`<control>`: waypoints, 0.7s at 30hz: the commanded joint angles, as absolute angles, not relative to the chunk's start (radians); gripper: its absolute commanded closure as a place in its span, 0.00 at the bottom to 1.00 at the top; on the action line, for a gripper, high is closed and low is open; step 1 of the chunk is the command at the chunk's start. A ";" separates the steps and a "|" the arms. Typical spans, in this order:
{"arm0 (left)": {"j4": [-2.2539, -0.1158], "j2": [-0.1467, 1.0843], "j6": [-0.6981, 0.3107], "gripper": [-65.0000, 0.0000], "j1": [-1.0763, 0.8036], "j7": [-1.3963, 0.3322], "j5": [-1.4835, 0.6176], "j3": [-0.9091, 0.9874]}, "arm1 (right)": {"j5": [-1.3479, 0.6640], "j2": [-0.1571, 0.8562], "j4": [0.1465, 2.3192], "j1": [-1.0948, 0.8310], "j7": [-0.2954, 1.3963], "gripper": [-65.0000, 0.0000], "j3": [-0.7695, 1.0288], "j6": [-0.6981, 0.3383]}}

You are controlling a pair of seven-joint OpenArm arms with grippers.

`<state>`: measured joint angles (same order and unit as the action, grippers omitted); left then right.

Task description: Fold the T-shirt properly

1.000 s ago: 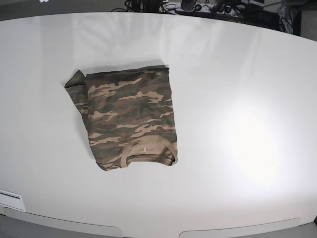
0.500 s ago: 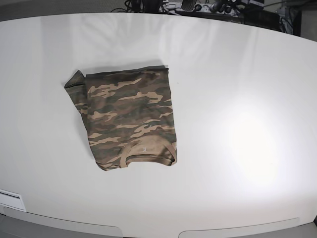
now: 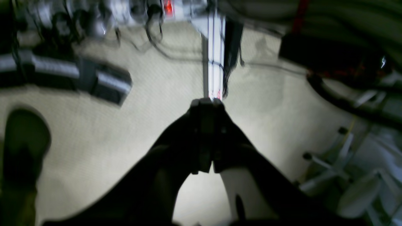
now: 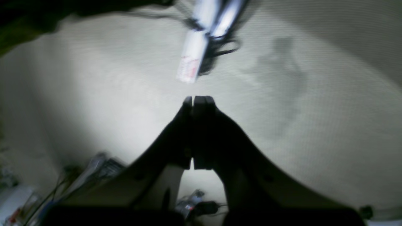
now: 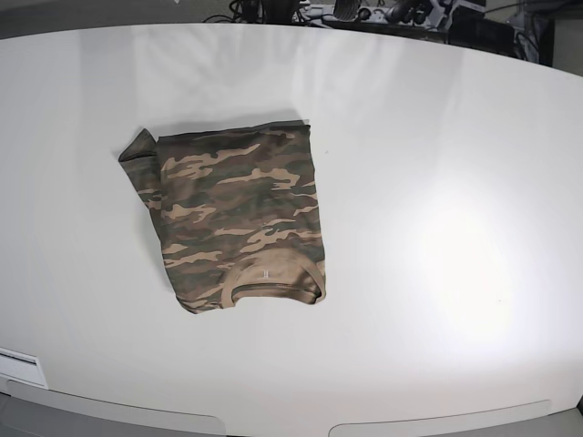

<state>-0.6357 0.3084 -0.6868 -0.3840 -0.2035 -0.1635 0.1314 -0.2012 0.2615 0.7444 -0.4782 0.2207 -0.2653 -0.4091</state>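
One folded T-shirt (image 5: 235, 218) lies left of centre on the white table (image 5: 437, 182), its long axis running near to far, the tan collar toward the near edge. Only the base view shows it; the wrist views show carpeted floor (image 3: 150, 78). The camouflage cloth is a neat rectangle, one corner bunched at far left. The left gripper (image 3: 206, 103) and right gripper (image 4: 196, 99) are closed, holding nothing.

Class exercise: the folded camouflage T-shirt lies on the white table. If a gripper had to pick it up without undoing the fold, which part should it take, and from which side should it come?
Probably the straight far edge of the T-shirt, coming from the far side of the table. That edge looks like a neat fold line holding the layers together. The near end carries the open collar, and a loose corner sticks out far left.
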 commanded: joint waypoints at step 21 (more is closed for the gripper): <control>-0.585 0.119 -0.205 1.00 -0.318 0.007 -0.232 -0.219 | -0.173 0.148 0.748 -0.406 0.191 1.00 -0.276 -0.227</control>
<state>-0.5808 0.1162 -0.2077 -0.3122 -0.0025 -0.2276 -0.2192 -0.1707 0.1463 0.7448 -0.3981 0.1978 -0.2764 -0.2226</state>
